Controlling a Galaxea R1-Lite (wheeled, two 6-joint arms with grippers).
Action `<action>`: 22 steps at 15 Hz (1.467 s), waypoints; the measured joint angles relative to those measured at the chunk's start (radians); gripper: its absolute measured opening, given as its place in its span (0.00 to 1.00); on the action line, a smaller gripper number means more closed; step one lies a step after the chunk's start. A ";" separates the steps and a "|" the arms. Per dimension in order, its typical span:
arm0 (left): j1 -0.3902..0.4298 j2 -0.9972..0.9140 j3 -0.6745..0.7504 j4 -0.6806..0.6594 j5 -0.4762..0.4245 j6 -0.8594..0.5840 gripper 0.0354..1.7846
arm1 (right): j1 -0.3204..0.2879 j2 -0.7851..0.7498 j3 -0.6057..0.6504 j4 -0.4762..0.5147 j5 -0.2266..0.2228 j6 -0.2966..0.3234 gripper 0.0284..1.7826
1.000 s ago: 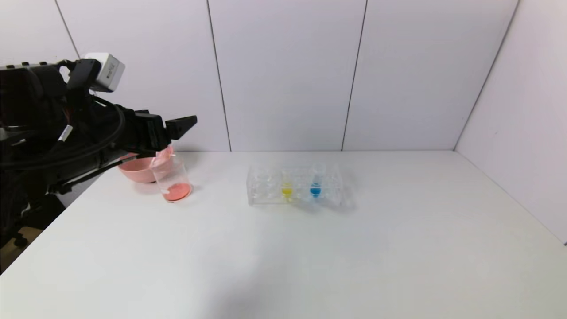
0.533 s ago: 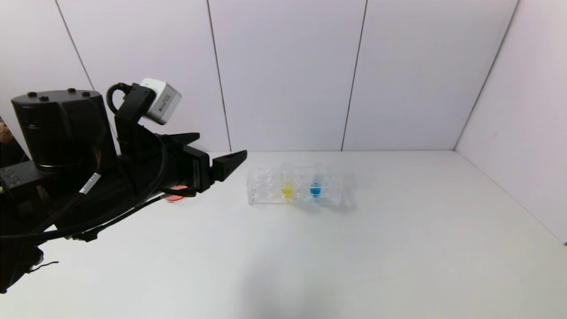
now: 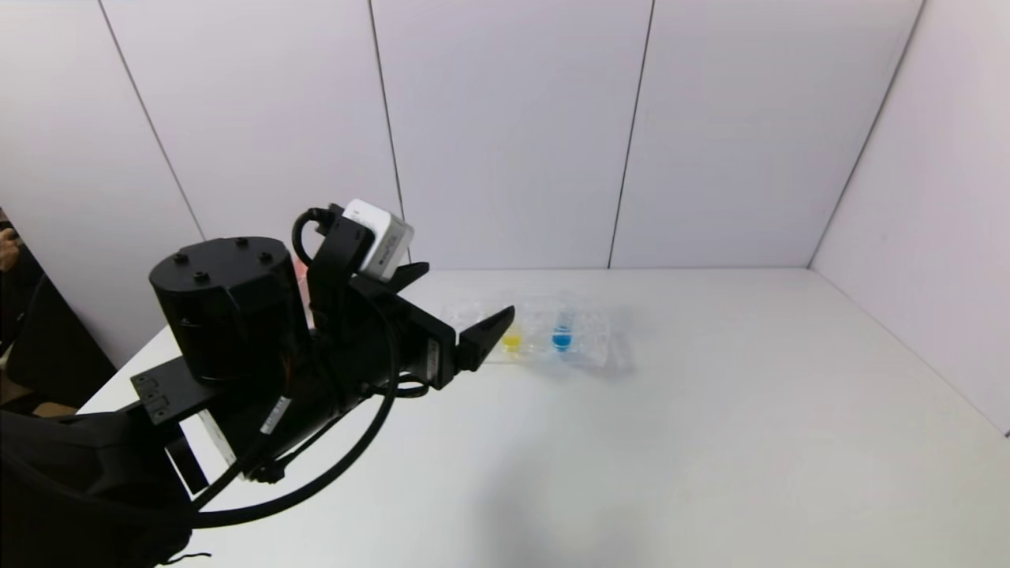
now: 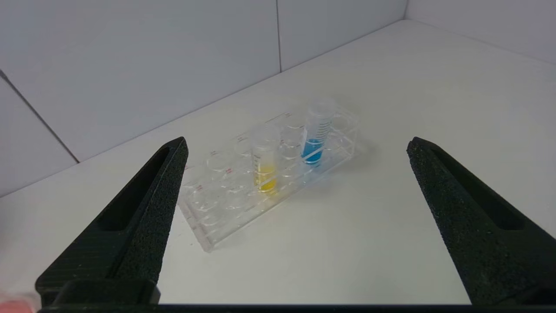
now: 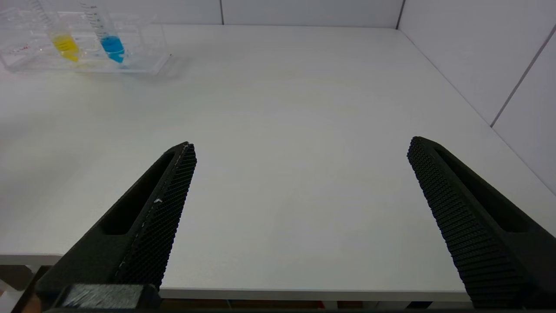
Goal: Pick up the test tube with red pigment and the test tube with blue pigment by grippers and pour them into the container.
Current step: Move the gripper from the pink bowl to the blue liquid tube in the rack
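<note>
Presently, nearest the robot, the right tool [image 5: 299, 148] sits low at the near table [image 3: 710, 442] edge, jaws spread wide with nothing between them; idle, judging by its place.

Farther out, the left tool [image 3: 461, 312] hangs above the table, pointed at the clear tube rack [image 4: 217, 221], jaws fully released and empty. In the head view its nearer fingertip overlaps the rack's left half, by the yellow tube.

In the rack: the test tube with blue pigment [image 4: 316, 139] stands upright in a slot toward the right end; a yellow-tipped tube [image 4: 265, 161] stands upright two slots away, on the tool's side. Other slots look vacant.

The test tube with red pigment and the container: not visible; the left arm blocks that part of the table. Only a pink sliver [image 3: 301, 272] shows behind the arm, and I cannot tell what it is.

Judgement: step in hand is the approach to the blue tube. Next move calls for advancing past the yellow tube without brushing it, centring the jaws on the blue tube's upper body, then closing and lifting straight up out of the slot.
</note>
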 joint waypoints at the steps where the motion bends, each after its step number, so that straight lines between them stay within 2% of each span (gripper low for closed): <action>1: -0.027 0.026 0.002 -0.030 0.027 -0.001 0.99 | 0.000 0.000 0.000 0.000 0.000 0.000 1.00; 5: -0.122 0.128 -0.018 -0.043 0.123 -0.018 0.99 | 0.000 0.000 0.000 0.000 0.000 0.000 1.00; 9: -0.183 0.231 -0.110 -0.040 0.210 -0.031 0.99 | 0.000 0.000 0.000 0.000 0.000 0.000 1.00; 11: -0.193 0.293 -0.172 -0.035 0.253 -0.034 0.99 | 0.000 0.000 0.000 0.000 0.000 0.000 1.00; 16: -0.195 0.433 -0.327 -0.018 0.278 -0.074 0.99 | 0.000 0.000 0.000 0.000 0.000 0.000 1.00; 22: -0.185 0.542 -0.469 0.101 0.327 -0.139 0.99 | 0.000 0.000 0.000 0.000 0.000 0.000 1.00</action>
